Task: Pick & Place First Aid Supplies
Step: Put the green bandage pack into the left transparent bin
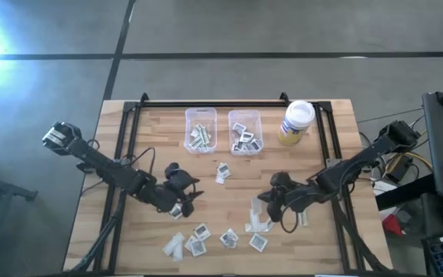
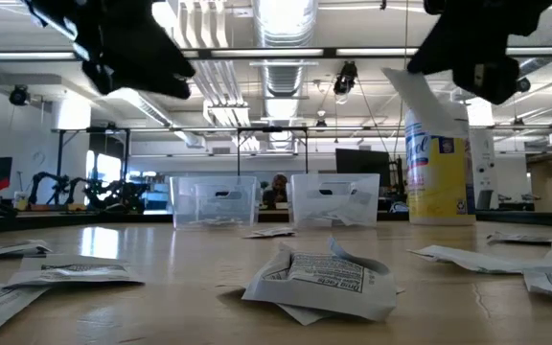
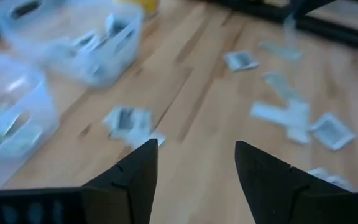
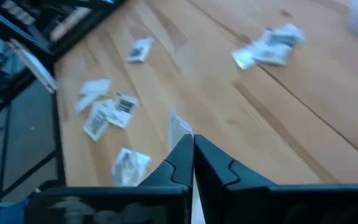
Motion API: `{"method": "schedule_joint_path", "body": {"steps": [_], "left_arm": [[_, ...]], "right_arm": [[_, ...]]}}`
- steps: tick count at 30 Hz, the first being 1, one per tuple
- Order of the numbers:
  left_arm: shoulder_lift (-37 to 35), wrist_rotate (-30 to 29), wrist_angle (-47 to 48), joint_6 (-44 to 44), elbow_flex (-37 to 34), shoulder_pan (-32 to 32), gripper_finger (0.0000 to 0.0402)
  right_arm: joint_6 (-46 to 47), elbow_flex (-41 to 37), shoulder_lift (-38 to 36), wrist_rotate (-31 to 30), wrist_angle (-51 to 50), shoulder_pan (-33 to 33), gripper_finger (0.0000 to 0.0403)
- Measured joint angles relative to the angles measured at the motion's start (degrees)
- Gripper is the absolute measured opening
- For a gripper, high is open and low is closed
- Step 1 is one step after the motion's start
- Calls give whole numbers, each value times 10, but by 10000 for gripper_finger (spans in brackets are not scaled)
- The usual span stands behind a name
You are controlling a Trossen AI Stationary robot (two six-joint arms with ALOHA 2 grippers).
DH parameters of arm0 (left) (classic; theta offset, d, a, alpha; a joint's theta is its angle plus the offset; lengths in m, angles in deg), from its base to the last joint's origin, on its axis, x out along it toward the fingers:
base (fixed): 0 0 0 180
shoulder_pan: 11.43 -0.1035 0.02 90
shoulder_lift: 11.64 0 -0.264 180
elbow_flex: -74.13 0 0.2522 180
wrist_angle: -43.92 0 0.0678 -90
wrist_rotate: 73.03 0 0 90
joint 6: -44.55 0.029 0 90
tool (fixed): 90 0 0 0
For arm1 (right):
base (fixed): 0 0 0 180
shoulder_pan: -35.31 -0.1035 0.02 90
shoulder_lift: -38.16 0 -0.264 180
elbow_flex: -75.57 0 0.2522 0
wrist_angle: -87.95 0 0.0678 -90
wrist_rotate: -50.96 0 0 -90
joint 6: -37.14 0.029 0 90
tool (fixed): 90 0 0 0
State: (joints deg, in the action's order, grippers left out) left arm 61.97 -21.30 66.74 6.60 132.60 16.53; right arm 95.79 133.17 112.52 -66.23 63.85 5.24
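Note:
First aid supplies lie scattered on the wooden table: square white packets [image 1: 198, 238] and pale strips [image 1: 223, 173] near the front and middle. My left gripper [image 3: 194, 149] hovers open over the left middle of the table [image 1: 181, 201], with nothing between its fingers. My right gripper [image 4: 193, 140] at the right middle [image 1: 271, 206] is shut on a long pale strip [image 1: 256, 209]. In the low view that strip [image 2: 412, 96] hangs high above the tabletop. My right gripper pinches the long pale strip between its two fingers, and one end of the strip [image 4: 179, 129] sticks out past the fingertips. The fingers slant downward. The strip is lifted clear of the table and hangs slanting below the gripper [image 2: 405, 88].
Two clear bins [image 1: 201, 129] [image 1: 245, 132] with packets inside stand at the far middle. The white-lidded yellow jar [image 1: 296, 121] stands to their right. A crumpled packet [image 2: 319, 280] lies near the low camera. Bare wood lies between the two grippers.

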Motion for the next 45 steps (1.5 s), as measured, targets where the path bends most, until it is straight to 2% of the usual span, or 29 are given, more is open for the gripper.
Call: {"method": "schedule_joint_path", "body": {"steps": [8,12,15,20,30,38,45], "left_arm": [[6,14,-95,85,0,0,204],[28,20,-131,106,0,0,204],[52,43,-172,129,0,0,204],[95,77,-236,144,0,0,204],[160,89,-356,143,0,-2,204],[163,108,-375,149,0,-3,204],[163,104,-391,144,0,-8,204]], "right_arm": [[-104,0,61,0,163,8,8],[-156,0,87,0,241,18,8],[-177,0,102,0,264,24,8],[-184,11,124,-2,268,26,8],[-266,71,158,-15,249,26,8],[-278,104,169,-32,203,26,8],[-286,119,179,-44,202,26,8]]}}
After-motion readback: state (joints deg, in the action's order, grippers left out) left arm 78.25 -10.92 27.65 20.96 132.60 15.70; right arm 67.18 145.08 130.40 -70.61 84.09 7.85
